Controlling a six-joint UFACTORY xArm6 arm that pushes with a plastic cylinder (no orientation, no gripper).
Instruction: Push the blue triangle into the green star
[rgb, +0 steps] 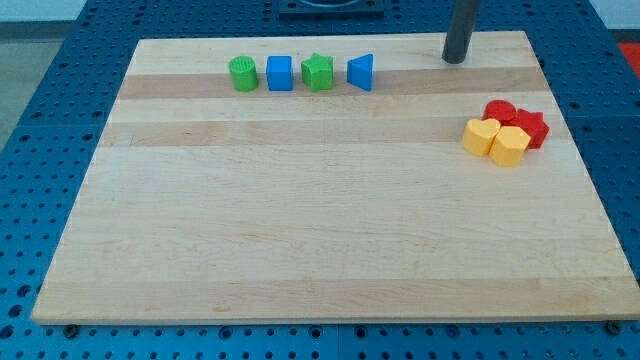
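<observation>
The blue triangle (362, 72) lies near the view's top, a small gap to the right of the green star (317, 72). They do not touch. My tip (456, 59) rests on the board at the view's top right, well to the right of the blue triangle and slightly above its row.
A blue cube (280, 73) and a green cylinder (243, 74) stand left of the star in the same row. At the view's right, two yellow blocks (481, 136) (509, 146) and two red blocks (499, 111) (532, 128) are clustered. The wooden board (320, 230) sits on a blue pegboard.
</observation>
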